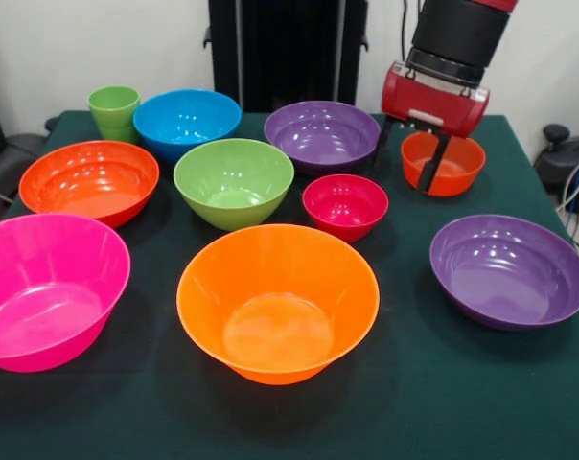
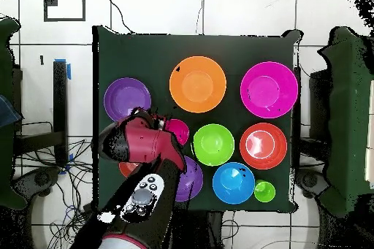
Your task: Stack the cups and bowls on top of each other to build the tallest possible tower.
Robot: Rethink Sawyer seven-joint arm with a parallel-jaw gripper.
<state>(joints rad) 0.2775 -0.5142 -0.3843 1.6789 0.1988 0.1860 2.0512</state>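
Where bowls (image 1: 234,181) crowd, hand (image 1: 407,158) open.

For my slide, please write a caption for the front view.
Open gripper hangs above the table; nothing is stacked yet.

The table (image 1: 433,402) carries 9 bowls and 1 cup, all upright and unstacked, so every one can be reached from above. Bare cloth is widest along the camera-side edge in the front view. There are narrower lanes between the large orange bowl (image 1: 278,302) and the pink bowl (image 1: 48,287), and between that orange bowl and the near purple bowl (image 1: 509,270).

The middle is crowded. The green bowl (image 1: 233,181), the small magenta bowl (image 1: 345,205) and the far purple bowl (image 1: 321,133) stand close together. The blue bowl (image 1: 186,120) sits just beside the cup (image 1: 114,111), with little side clearance.

The gripper (image 1: 405,158) hangs above the table between the small magenta bowl and the near purple bowl, its fingers spread, and blocks that gap. In the overhead view the arm (image 2: 142,188) covers the small orange bowl.
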